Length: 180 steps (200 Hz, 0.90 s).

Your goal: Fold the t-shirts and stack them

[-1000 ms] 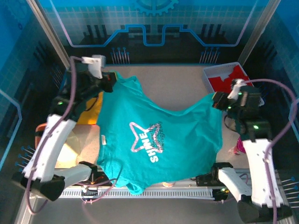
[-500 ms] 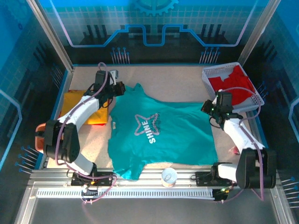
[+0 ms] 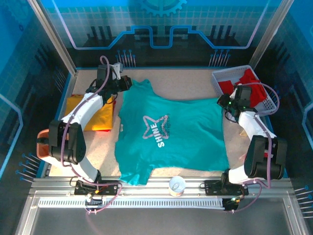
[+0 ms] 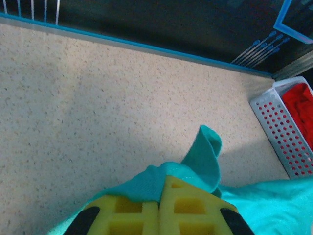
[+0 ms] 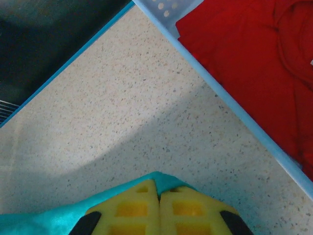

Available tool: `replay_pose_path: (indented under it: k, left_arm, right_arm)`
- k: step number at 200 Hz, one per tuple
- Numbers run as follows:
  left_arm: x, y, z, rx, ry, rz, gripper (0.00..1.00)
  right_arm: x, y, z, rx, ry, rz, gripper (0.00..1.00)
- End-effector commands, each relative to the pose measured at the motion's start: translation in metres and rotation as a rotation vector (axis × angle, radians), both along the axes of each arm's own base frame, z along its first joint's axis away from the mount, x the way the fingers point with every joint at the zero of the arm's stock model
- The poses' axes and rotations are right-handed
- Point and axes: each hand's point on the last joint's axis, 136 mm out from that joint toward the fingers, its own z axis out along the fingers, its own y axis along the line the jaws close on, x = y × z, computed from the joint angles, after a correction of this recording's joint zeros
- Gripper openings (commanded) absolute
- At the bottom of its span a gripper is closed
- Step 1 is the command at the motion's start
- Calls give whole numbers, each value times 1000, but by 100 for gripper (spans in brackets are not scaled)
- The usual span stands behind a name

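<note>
Teal shirt [image 3: 168, 132] lies spread, print up, mid-table. Its far edge is strung between my two grippers and the rest runs back toward the arm bases.

Left gripper [image 3: 126, 83] – at the far-left corner. In the wrist view its yellow fingers [image 4: 188, 205] are pressed together, with teal cloth bunched between and around them and a sleeve-like flap sticking up just beyond. I judge that it is pinching the shirt at the far sleeve or shoulder.

Right gripper [image 3: 224, 104] – at the far-right corner, just beside the basket [image 3: 217, 81]. Its fingers [image 5: 132, 210] are pressed together too, with a teal edge caught under the tips, so I take this for a pinch on the far hem corner.

The relation that matters:
- The shirt's long axis runs left-right. The white tag on its left edge puts the neck toward my left arm and the hem toward my right.
- From both pairs of jaws the whole body of cloth lies on the near side. Any fold made from these holds has to carry the far edge toward the bases.
- Neither arm is nearer; each has its own corner.

Other shirts:
- Yellow shirt [image 3: 90, 112] lies flat at the left, just beside the teal one.
- Red shirt [image 3: 244, 81] is in the basket.

My judgement is that the teal shirt is laid out but not yet folded.
</note>
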Motion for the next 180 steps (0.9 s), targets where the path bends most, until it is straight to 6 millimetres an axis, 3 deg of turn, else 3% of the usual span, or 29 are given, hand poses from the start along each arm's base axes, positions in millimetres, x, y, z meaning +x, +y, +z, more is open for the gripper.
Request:
replay_pose_path:
  k: [1, 41, 82, 115, 120, 180]
  left_arm:
    - [-34, -2, 4, -37, 59, -37, 0]
    - [-78, -2, -7, -77, 116, -37, 0]
    - [-119, 4, -11, -78, 167, -20, 0]
    - [-148, 4, -25, -112, 255, -7, 0]
    - [-152, 5, -28, -115, 268, -2, 0]
    - [-188, 10, -66, -99, 402, 23, 0]
  right_arm:
    - [-15, 13, -11, 75, 111, 75, 0]
    - [-50, 17, -35, 77, 276, 88, 0]
    - [-76, 15, -43, 89, 331, 81, 0]
    - [-90, 9, -49, 67, 367, 53, 0]
    - [-98, 10, -58, 76, 395, 53, 0]
    - [-114, 0, -75, 69, 465, 29, 0]
